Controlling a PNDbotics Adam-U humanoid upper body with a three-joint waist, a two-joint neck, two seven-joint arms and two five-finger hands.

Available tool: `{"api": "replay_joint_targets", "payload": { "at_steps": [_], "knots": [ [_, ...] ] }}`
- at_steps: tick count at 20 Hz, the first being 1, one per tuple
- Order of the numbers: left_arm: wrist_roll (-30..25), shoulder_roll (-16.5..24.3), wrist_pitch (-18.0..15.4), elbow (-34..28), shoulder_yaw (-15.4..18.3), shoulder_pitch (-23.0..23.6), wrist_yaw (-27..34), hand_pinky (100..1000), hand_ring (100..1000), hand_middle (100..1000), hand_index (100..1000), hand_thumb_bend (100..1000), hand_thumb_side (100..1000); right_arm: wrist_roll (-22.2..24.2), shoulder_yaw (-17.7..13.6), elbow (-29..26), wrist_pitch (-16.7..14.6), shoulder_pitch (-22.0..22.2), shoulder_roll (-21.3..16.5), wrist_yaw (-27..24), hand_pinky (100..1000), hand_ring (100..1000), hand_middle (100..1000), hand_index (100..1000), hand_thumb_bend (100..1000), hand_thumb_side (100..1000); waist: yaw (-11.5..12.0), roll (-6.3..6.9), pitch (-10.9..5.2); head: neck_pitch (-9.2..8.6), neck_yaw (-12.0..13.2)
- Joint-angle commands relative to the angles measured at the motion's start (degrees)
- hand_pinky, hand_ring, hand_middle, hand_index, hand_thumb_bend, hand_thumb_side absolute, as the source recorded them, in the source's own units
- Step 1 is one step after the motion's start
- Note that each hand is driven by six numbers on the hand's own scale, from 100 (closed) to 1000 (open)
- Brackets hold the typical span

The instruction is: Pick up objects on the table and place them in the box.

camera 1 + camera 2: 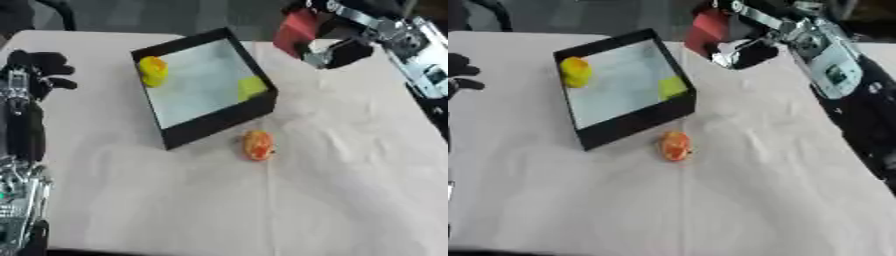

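**Red block held beside the box's far corner**

Your right hand (337, 47) is curled around a red block (296, 29), off the table (350, 190) beside the box (214, 117). Two yellow pieces (153, 71) (251, 87) lie inside; an orange one (257, 145) sits just before its front wall. Only the left eye view shows your left hand (39, 70) whole, fingers relaxed, by the left edge.
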Motion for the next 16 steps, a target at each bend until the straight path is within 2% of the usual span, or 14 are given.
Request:
{"api": "replay_joint_targets", "payload": {
  "at_steps": [1, 4, 7, 8, 9, 10, 11, 12, 16],
  "knots": [
    [-0.6, -0.2, -0.2, -1.1, -0.5, -1.3, 0.4, 553, 617, 592, 658, 100, 894, 1.7, -0.1, 5.0, -1.4, -2.5, 1.3, 1.5, 719, 478, 664, 774, 100, 198, 0.5, -0.36, -0.98, -0.10, -1.6],
    [-0.9, -0.6, -0.3, -1.2, -0.8, -1.7, 0.8, 554, 617, 592, 657, 100, 894, 3.0, -0.3, 9.4, -3.0, -3.7, 3.5, 3.1, 736, 537, 712, 808, 100, 198, 1.3, -0.44, -0.68, -0.10, -2.8],
    [-1.0, -0.8, -0.3, -1.2, -0.9, -1.9, 1.1, 553, 616, 591, 657, 100, 894, 3.4, -0.1, 11.1, -5.1, -4.0, 4.5, 3.8, 749, 608, 754, 851, 100, 198, 1.7, -0.52, -0.56, -0.10, -3.6],
    [-1.0, -0.8, -0.3, -1.2, -1.0, -1.9, 1.2, 553, 617, 591, 657, 100, 894, 3.4, 0.0, 11.2, -5.8, -4.0, 4.7, 4.1, 776, 772, 802, 893, 100, 200, 1.8, -0.54, -0.55, -0.10, -3.7],
    [-1.0, -0.8, -0.4, -1.2, -1.0, -1.9, 1.3, 553, 617, 591, 657, 100, 894, 3.4, 0.2, 11.1, -6.4, -4.1, 5.0, 4.5, 798, 825, 825, 914, 100, 209, 1.8, -0.54, -0.54, -0.10, -3.7],
    [-1.1, -0.9, -0.4, -1.3, -1.0, -1.9, 1.4, 553, 617, 591, 657, 100, 894, 3.2, 0.2, 10.9, -7.0, -4.2, 5.1, 4.9, 830, 894, 863, 939, 100, 364, 1.8, -0.54, -0.54, -0.10, -3.7],
    [-1.1, -0.9, -0.4, -1.3, -1.0, -1.9, 1.4, 553, 617, 591, 657, 100, 893, 2.6, 0.3, 10.6, -7.6, -4.3, 5.3, 5.3, 845, 919, 880, 948, 100, 410, 1.9, -0.54, -0.54, -0.10, -3.7],
    [-1.1, -0.9, -0.4, -1.3, -1.1, -1.9, 1.4, 553, 616, 591, 657, 100, 894, 2.0, 0.4, 10.2, -8.1, -4.3, 5.3, 5.6, 885, 965, 910, 960, 100, 505, 1.9, -0.53, -0.54, -0.10, -3.8],
    [-1.1, -0.9, -0.4, -1.2, -1.1, -2.0, 1.5, 552, 616, 591, 658, 100, 894, 1.0, 1.3, 8.5, -9.5, -4.3, 5.6, 6.0, 945, 1000, 963, 989, 100, 664, 1.9, -0.55, -0.55, -0.10, -4.0]
  ]
}}
